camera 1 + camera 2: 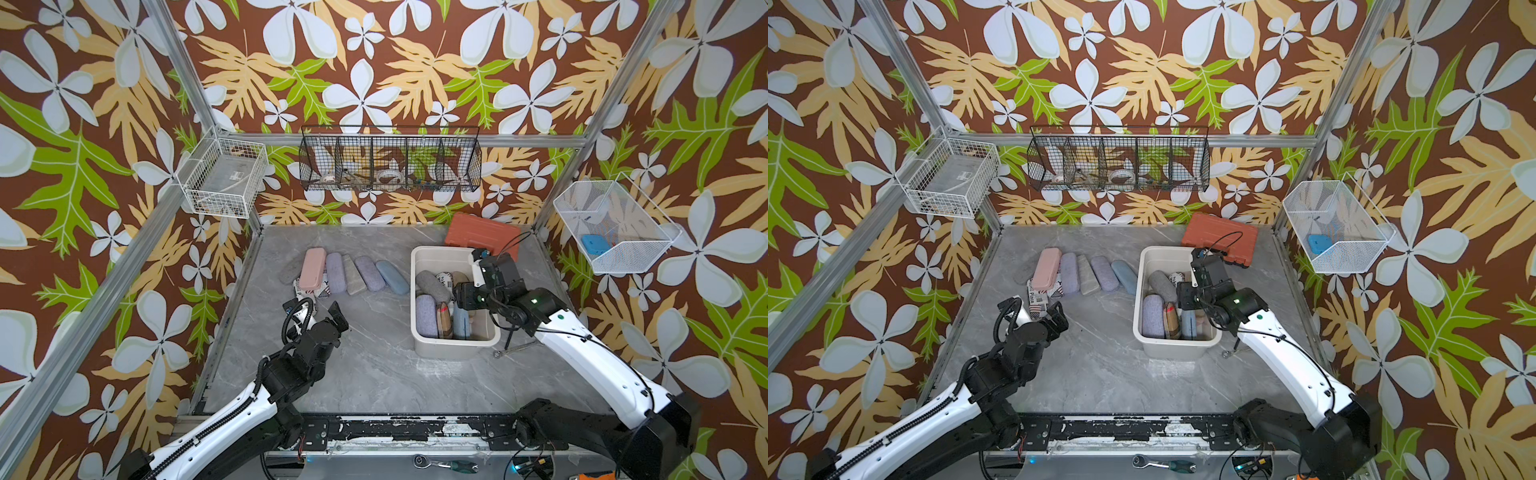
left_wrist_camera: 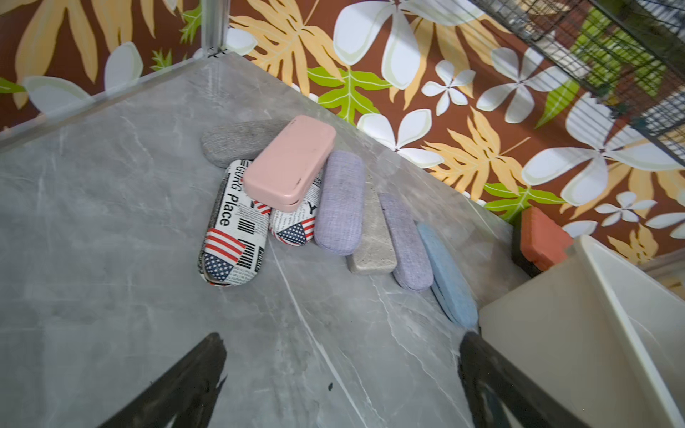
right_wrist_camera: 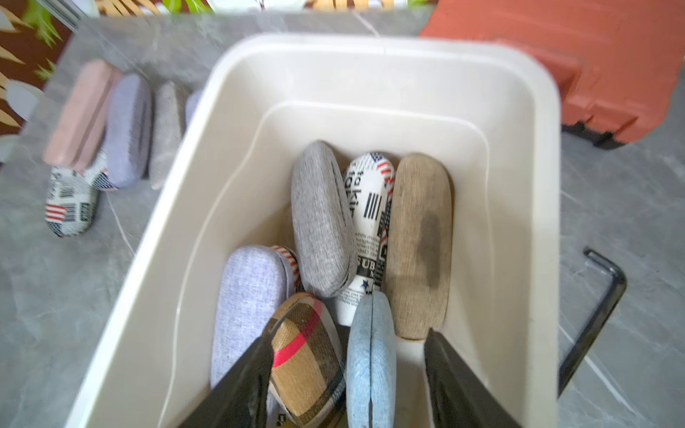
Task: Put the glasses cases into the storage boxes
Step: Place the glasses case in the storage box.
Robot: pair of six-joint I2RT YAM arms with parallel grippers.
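The cream storage box (image 1: 455, 348) (image 3: 519, 155) stands right of centre and holds several glasses cases: grey (image 3: 318, 218), newspaper-print (image 3: 367, 222), tan (image 3: 419, 241), lavender (image 3: 248, 296) and plaid (image 3: 307, 355). A light blue case (image 3: 370, 363) stands on edge between the fingers of my right gripper (image 3: 350, 333) (image 1: 462, 309). The jaws are open, with a gap on each side of it. Left of the box, several cases lie in a row on the table, from pink (image 1: 312, 268) (image 2: 289, 163) to light blue (image 1: 392, 277), with a newspaper-print one (image 2: 231, 226) in front. My left gripper (image 2: 343, 339) (image 1: 320, 311) hangs open near them, holding nothing.
An orange-red tool case (image 1: 482, 235) lies behind the box. A black hex key (image 3: 596, 315) and a wrench (image 1: 513, 348) lie on the table to the box's right. Wire baskets hang on the left wall (image 1: 224, 174), the back wall (image 1: 390, 160) and the right wall (image 1: 615, 224).
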